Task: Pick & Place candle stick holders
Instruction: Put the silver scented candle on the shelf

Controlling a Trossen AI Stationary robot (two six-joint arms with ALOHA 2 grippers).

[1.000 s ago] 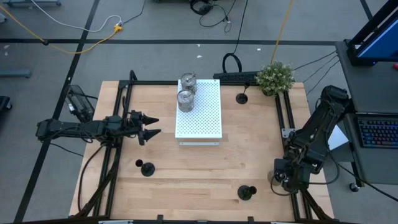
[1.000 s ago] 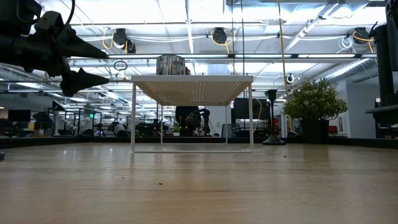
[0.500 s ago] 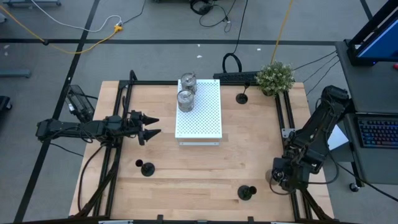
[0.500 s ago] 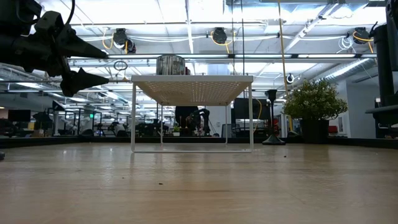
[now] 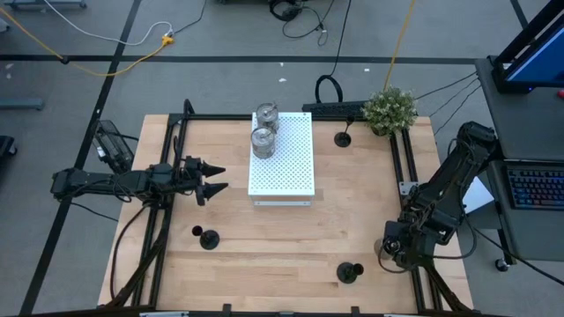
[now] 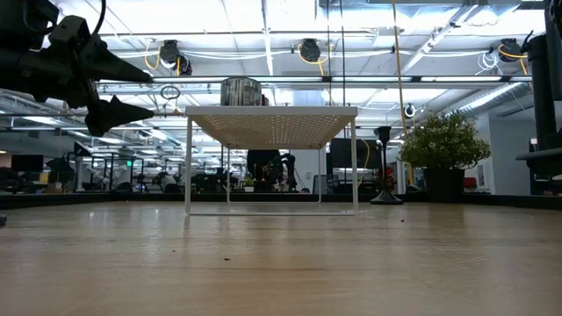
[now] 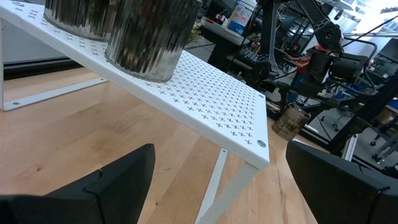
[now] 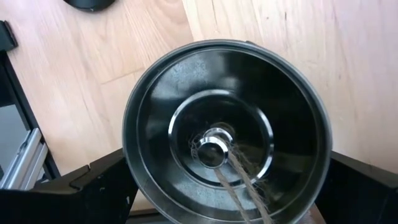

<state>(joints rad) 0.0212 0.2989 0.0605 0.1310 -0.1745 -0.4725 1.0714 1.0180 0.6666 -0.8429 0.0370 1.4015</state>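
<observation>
Two silver candle stick holders (image 5: 263, 141) (image 5: 266, 114) stand on the far left part of the white board (image 5: 291, 167). A third silver one (image 8: 224, 81) stands on the table at the near right, also visible from the left wrist (image 7: 289, 121). My right gripper (image 8: 227, 168) points steeply down over it, open, one finger on each side of its rim. Black holders stand on their round bases at the near left (image 5: 209, 238), near right (image 5: 350, 272) and far right (image 5: 344, 138). My left gripper (image 5: 220, 179) hovers open and level, left of the board.
A green bushy plant (image 5: 389, 109) sits at the far right corner. The board stands on thin white legs (image 6: 187, 167), with room beneath it. Black frame rails (image 5: 401, 167) run along the table's left and right sides. Bare wood lies in the middle near part.
</observation>
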